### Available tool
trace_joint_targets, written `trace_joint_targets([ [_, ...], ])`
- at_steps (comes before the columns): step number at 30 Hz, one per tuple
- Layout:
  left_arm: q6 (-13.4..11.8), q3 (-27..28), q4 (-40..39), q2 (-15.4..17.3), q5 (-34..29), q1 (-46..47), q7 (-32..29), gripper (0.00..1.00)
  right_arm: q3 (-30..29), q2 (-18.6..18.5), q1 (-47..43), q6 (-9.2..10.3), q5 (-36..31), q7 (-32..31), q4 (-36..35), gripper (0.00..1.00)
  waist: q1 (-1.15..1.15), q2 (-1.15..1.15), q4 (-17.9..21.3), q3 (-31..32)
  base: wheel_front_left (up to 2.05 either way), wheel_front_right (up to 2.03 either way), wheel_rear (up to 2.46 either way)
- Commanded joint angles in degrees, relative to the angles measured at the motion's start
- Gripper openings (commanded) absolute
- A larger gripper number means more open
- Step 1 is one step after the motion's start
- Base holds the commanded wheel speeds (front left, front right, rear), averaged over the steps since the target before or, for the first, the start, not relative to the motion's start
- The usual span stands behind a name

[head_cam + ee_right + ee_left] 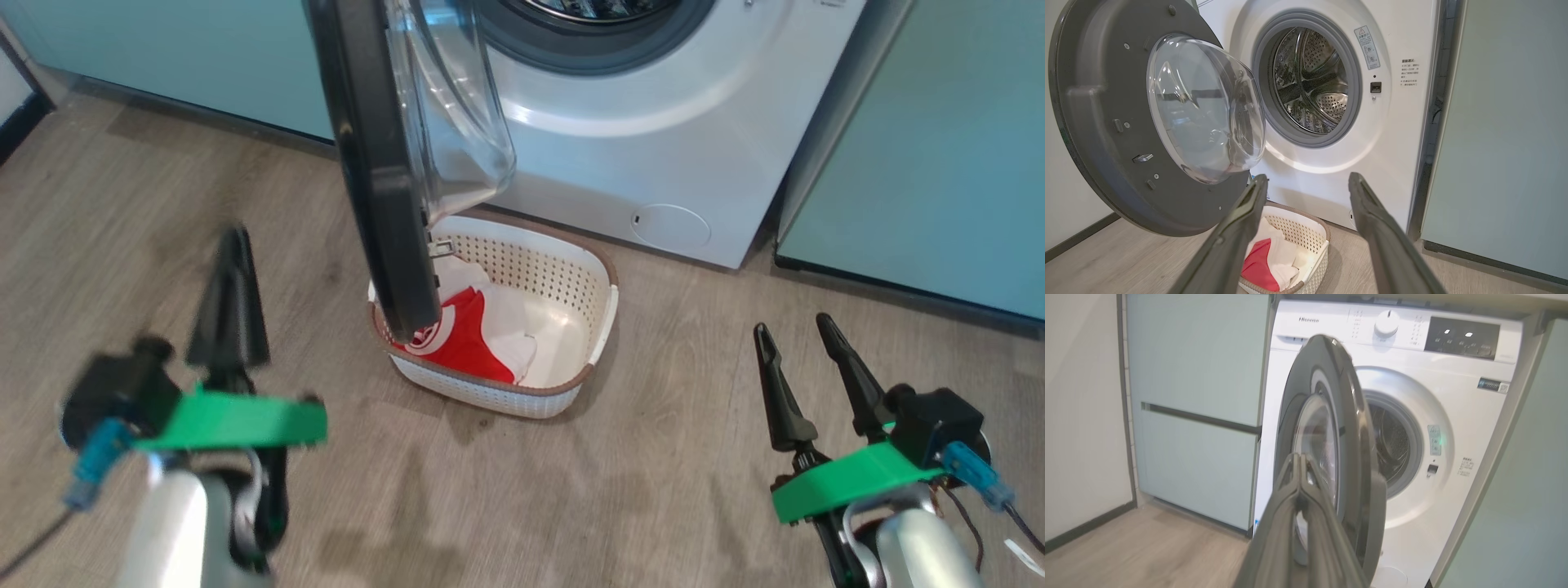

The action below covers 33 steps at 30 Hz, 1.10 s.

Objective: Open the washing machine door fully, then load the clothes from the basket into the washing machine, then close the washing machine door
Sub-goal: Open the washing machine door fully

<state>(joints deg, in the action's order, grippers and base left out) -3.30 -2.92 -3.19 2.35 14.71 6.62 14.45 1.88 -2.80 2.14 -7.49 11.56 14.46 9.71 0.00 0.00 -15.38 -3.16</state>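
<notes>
At the lower left of the head view, my left gripper point(236, 245) shows blurred over the wood floor point(122, 204), its two fingers pressed together with nothing between them. A wide stretch of floor lies between it and the teal cabinets point(163, 49) behind. From my head camera it sits apart from the washing machine door point(371, 163). In its wrist view the tips line up with the door's outer face, and I cannot tell contact there. The door stands out from the washing machine point(678, 139), edge-on to my head camera, its lower rim overhanging the left end of the basket point(600, 302). The basket sits on the floor just in front of the machine, and the clothes point(465, 343) lie in its left half. Right of it, across more floor, my right gripper point(793, 325) hangs with fingers spread apart, holding nothing, near the bottom edge of the right-hand cabinet point(939, 163).
</notes>
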Motion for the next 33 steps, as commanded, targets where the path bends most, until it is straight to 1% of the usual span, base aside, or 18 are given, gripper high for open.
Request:
trace_joint_targets([
  [1, -0.35, 2.32, -4.16, 0.53, -0.02, 5.44, 0.55, 0.0, 1.6, -0.08, 3.15, 0.0, -0.79, 0.53, -2.05, 1.0, 0.0, 0.0, 0.55, -0.51, 0.0, 0.0, 0.0],
  [5, -0.88, 2.81, -8.76, 0.53, -0.73, 10.48, 0.55, 0.0, 2.01, -0.08, 3.66, 0.0, -0.87, 0.53, -1.97, 1.0, 0.0, 0.0, 1.47, -1.19, 0.0, 0.0, 0.0],
  [8, -0.75, 1.42, -9.82, 0.53, -1.45, 13.8, 0.55, 0.0, 2.58, -0.08, 4.11, 0.0, -0.75, 0.53, -1.74, 1.0, 0.0, 0.0, 2.47, -1.6, 0.0, 0.0, 0.0],
  [11, -0.17, -1.3, -9.25, 0.53, -2.63, 16.4, 0.55, 0.0, 2.9, -0.08, 4.54, 0.0, 2.75, 0.53, -1.51, 1.0, 0.0, 0.0, 3.63, -1.99, 0.0, 0.0, 0.0],
  [15, 0.35, -5.73, -4.61, 0.53, -1.93, 17.87, 0.55, 0.0, 2.94, -0.08, 5.04, 0.0, 2.05, 0.53, -1.33, 1.0, 0.0, 0.0, 5.12, -2.56, 0.0, 0.0, 0.0],
  [20, 1.51, -11.18, 6.75, 0.53, 0.74, 17.38, 0.55, 0.0, 3.07, -0.08, 5.46, 0.0, 1.5, 0.53, -1.32, 1.0, 0.0, 0.0, 6.51, -3.44, 0.0, 0.0, 0.0],
  [21, 1.51, -11.18, 6.75, 0.53, 0.74, 17.38, 0.55, 0.0, 3.07, -0.08, 5.46, 0.0, 1.5, 0.53, -1.32, 1.0, 0.0, 0.0, 6.51, -3.44, 0.0, 0.0, 0.0],
  [26, 1.52, -12.95, 14.63, 0.53, 2.8, 17.43, 0.55, 0.0, 2.92, -0.08, 6.01, 0.0, 1.23, 0.53, -1.49, 1.0, 0.0, 0.0, 7.37, -4.71, 0.0, 0.0, 0.0],
  [33, 1.12, -12.6, 20.58, 0.53, 4.6, 17.78, 0.55, 0.0, 2.41, -0.08, 6.58, 0.0, 0.81, 0.53, -1.51, 1.0, 0.0, 0.0, 7.57, -6.07, 0.0, 0.0, 0.0],
])
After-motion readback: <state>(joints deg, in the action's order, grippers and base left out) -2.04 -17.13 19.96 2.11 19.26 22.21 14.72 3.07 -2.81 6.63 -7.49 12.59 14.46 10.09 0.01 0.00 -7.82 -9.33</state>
